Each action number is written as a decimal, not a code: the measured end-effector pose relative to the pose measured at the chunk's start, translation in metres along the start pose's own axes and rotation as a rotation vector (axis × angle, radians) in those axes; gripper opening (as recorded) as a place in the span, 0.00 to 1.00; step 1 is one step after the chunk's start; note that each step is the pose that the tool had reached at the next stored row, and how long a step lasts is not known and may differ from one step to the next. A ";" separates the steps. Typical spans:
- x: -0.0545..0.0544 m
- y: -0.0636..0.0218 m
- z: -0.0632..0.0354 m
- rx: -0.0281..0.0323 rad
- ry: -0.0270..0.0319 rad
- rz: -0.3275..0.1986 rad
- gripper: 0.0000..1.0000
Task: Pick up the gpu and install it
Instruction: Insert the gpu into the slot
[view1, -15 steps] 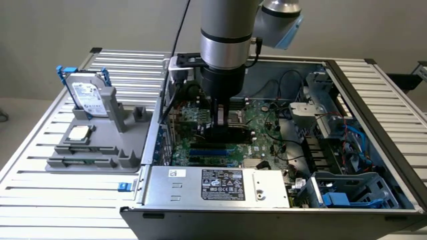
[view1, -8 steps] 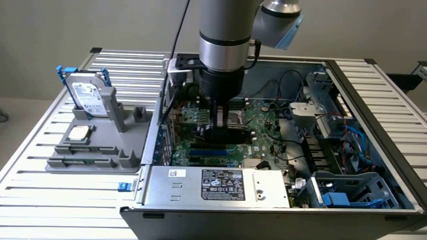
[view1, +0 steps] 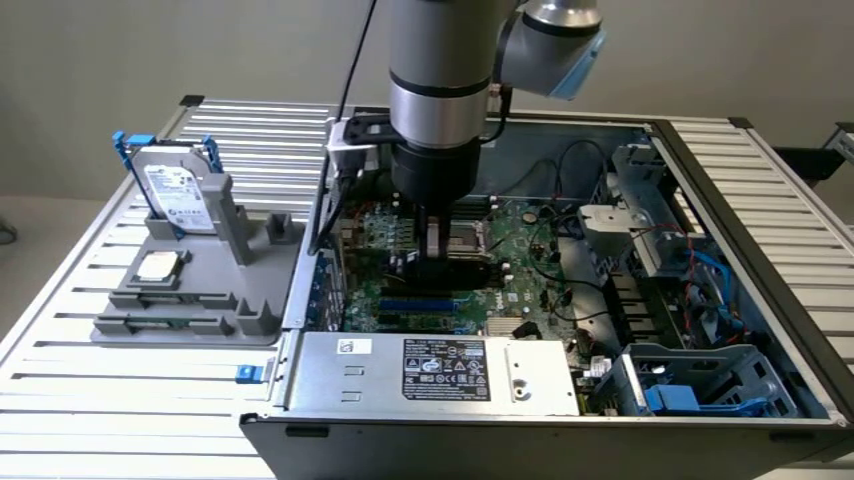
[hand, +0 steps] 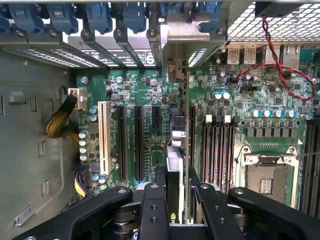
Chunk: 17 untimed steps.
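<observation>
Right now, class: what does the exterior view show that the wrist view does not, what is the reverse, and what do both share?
Exterior view: the hard drive and CPU chip on the grey fixture outside the case, plus the power supply. Wrist view: the white slot and the yellow cable bundle. Both: the motherboard, its empty CPU socket, and the hand closed on the gpu.

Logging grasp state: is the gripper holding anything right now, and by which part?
Yes: the gpu, pinched along its top edge between the fingers of the gripper.
</observation>
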<state>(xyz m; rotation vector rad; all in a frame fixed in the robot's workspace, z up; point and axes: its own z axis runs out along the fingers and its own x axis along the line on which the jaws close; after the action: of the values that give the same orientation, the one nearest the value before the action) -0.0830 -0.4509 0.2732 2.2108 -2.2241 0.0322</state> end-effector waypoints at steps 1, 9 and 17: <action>0.000 0.0001 0.0003 0.0002 -0.0003 0.000 0.27; 0.002 0.0009 0.0032 0.0007 -0.0023 0.000 0.27; 0.003 0.0014 0.0064 0.0006 -0.0031 0.000 0.27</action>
<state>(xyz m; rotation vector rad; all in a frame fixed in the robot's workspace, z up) -0.0844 -0.4543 0.2668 2.2125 -2.2262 0.0295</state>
